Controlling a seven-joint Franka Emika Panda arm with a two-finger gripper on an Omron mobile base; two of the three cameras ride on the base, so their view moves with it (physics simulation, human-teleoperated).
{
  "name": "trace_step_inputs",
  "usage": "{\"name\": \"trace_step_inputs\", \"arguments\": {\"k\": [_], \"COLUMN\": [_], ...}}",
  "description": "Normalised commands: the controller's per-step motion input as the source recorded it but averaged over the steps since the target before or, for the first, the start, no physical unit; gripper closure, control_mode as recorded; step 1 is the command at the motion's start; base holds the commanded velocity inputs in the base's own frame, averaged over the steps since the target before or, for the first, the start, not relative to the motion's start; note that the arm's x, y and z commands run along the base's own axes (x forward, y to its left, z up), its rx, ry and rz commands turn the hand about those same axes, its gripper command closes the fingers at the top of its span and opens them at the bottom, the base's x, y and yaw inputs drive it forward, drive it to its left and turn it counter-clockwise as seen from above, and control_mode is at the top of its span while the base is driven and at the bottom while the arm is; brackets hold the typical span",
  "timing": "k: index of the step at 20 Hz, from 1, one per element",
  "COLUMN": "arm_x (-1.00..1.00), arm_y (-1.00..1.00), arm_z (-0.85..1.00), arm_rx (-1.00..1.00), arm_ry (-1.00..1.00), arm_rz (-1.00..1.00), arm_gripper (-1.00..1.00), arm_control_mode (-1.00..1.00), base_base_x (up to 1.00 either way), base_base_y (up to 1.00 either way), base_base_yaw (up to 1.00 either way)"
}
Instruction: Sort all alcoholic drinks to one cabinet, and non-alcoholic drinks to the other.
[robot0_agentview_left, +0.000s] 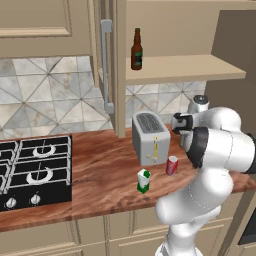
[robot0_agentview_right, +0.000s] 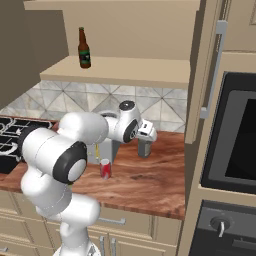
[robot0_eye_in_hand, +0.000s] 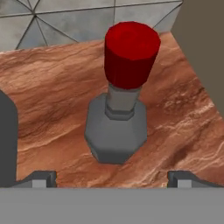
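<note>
The grey glass bottle (robot0_eye_in_hand: 117, 133) with its red cap (robot0_eye_in_hand: 131, 52) stands upright on the wooden counter, also seen as the grey bottle (robot0_agentview_right: 145, 148) near the back wall. My gripper (robot0_eye_in_hand: 111, 179) hovers just in front of it, open, with a fingertip (robot0_eye_in_hand: 40, 178) on each side and nothing held; the gripper (robot0_agentview_right: 147, 136) is not over the bottle. The dark-brown beer bottle (robot0_agentview_left: 136, 50) stands on the shelf (robot0_agentview_left: 200, 67) of the open cabinet. On the counter in front of the toaster are the red soda can (robot0_agentview_left: 172, 165) and the green-and-white carton (robot0_agentview_left: 144, 181).
A silver toaster (robot0_agentview_left: 151, 137) stands left of the bottle. The open cabinet door (robot0_agentview_left: 118, 70) with its grey handle (robot0_agentview_left: 106, 72) juts out over the counter. A black stove (robot0_agentview_left: 35, 167) lies at the left, an oven (robot0_agentview_right: 235, 145) at the right. A closed cabinet (robot0_agentview_left: 35, 25) hangs upper left.
</note>
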Motion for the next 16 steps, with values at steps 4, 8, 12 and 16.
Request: {"name": "trace_step_inputs", "arguments": {"k": [4,8,12,16], "arm_x": [0.21,0.17,0.20,0.16], "arm_y": [-0.23,-0.15,-0.03,-0.04], "arm_z": [-0.22,-0.20,-0.18,-0.18], "arm_rx": [0.01,0.00,0.00,0.00], "arm_ry": [0.00,0.00,0.00,0.00], "arm_rz": [0.01,0.00,0.00,0.00], "arm_gripper": [-1.00,-1.00,-1.00,-1.00], "arm_control_mode": [-1.00,-1.00,-1.00,-1.00], "base_base_x": [0.00,0.00,0.00,0.00], "base_base_y": [0.00,0.00,0.00,0.00], "base_base_yaw": [0.00,0.00,0.00,0.00]}}
